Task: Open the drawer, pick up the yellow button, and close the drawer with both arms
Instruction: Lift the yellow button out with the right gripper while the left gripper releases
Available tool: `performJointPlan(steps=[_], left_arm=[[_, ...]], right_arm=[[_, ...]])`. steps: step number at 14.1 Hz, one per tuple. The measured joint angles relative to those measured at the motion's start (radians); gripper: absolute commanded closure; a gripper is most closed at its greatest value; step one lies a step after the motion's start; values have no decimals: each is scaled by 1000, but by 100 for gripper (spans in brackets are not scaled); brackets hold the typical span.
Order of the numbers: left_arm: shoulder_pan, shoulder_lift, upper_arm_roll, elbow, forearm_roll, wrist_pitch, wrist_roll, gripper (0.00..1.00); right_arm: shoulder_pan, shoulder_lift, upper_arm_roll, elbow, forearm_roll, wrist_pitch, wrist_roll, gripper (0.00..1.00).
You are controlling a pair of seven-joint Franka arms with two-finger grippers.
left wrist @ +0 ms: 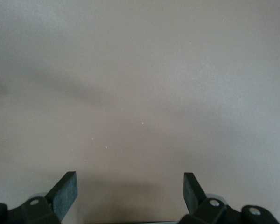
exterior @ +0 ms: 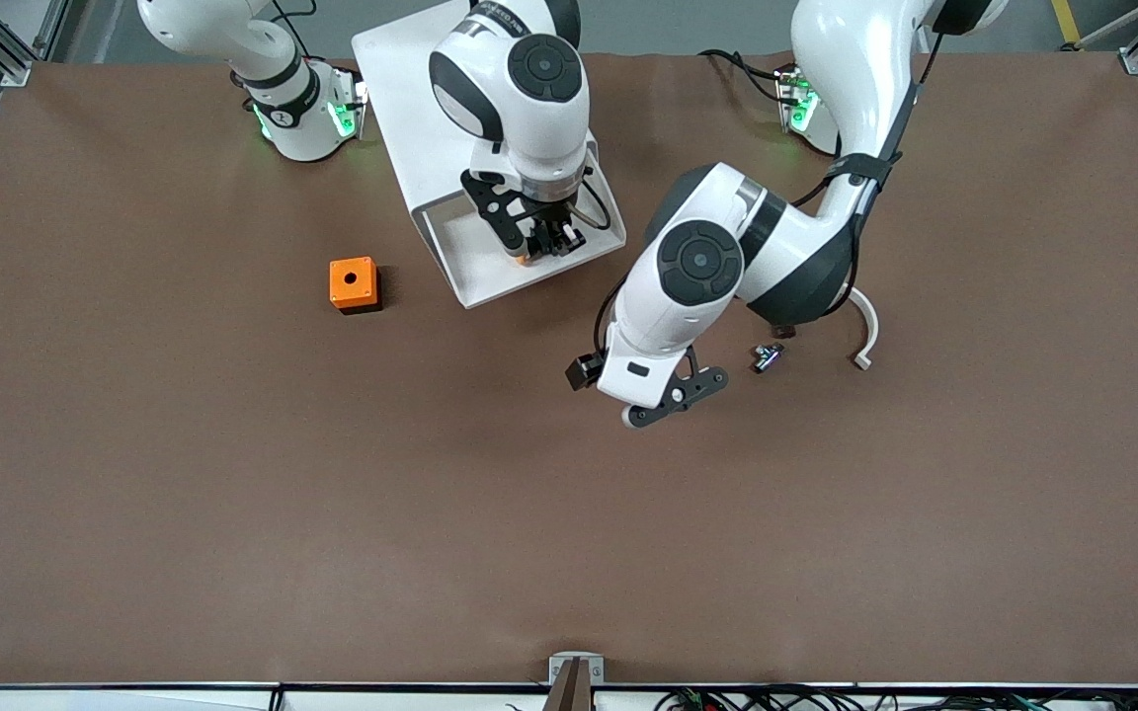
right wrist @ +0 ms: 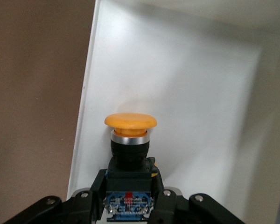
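The button (right wrist: 130,135) is sitting inside the pulled-out drawer (exterior: 475,262), and the right gripper (exterior: 541,247) is clamping its fingers (right wrist: 165,205) on the black body just below the flat orange-yellow cap. In the right wrist view the cap is pointing away from the gripper, a silver ring is showing under it, and a small blue label is showing on the body between the fingers. The white drawer floor is lying around the button, with the drawer's side wall (right wrist: 86,116) running just beside it and brown table beside that wall.

The drawer is standing open from the white cabinet (exterior: 411,89), its open end nearer to the front camera than the cabinet's top. The right arm is reaching down over the cabinet, with its wrist directly above the drawer.

Beside the drawer, toward the right arm's end of the table, the orange cube (exterior: 353,283) with a hole in its top is resting on the brown table (exterior: 233,494).

Toward the left arm's end of the table from the drawer, the left gripper (exterior: 676,395) is waiting over bare table with its fingers (left wrist: 65,191) spread wide and nothing between them. A small dark part (exterior: 767,356) is lying on the table near it, and a curved white piece (exterior: 866,336) is lying just past that.
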Motion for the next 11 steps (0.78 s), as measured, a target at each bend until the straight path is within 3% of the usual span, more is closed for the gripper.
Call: performJointPlan(steps=[4,11], left_arm=[[-25,2,0,-11,20,10,-29,0],[-65,9,0,-25,54,31,-99,0]], right_arm=[[-27,0,-18,71,-4,-19,-42,100],[-201,-40,-29,202,-9,-295,-528,100]])
